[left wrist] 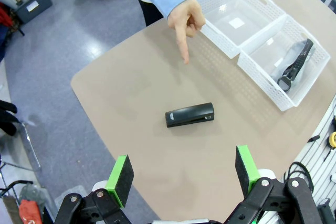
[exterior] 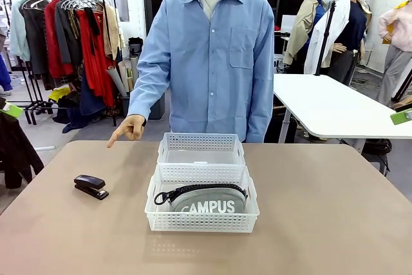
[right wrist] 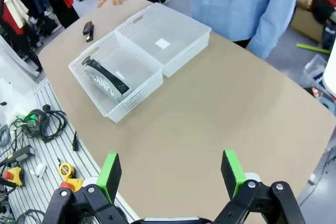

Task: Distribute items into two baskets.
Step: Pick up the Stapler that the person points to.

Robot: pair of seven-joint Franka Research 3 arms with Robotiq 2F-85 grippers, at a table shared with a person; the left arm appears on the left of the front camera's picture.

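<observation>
Two grippers hang above the table (exterior: 322, 210), each with its jaws spread wide and nothing between the green pads.

Left gripper (left wrist: 182, 169): straight ahead of the gap between its fingers, well apart from them, we see the black stapler (left wrist: 190, 115) lying flat on the bare tabletop. Beyond the stapler, the person's hand (left wrist: 186, 17) points a forefinger down toward the table; the fingertip is clear of the stapler. Farther off, to the upper right in this gripper's view, stand the two white baskets.

Right gripper (right wrist: 170, 171): bare tabletop lies ahead of its fingers. Farther ahead and to the left in its view, we meet the first basket (right wrist: 131, 106). It holds the grey pouch (right wrist: 107, 80), which stands on its long edge with the black zipper uppermost. In the front view we read the white lettering "CAMPUS" on its side. The second basket (right wrist: 178, 51) stands beyond the first, long side against long side, the rims touching. Its floor bears a small white label (right wrist: 162, 43). Past both baskets, farthest from this gripper, lie the stapler and the pointing hand.
</observation>
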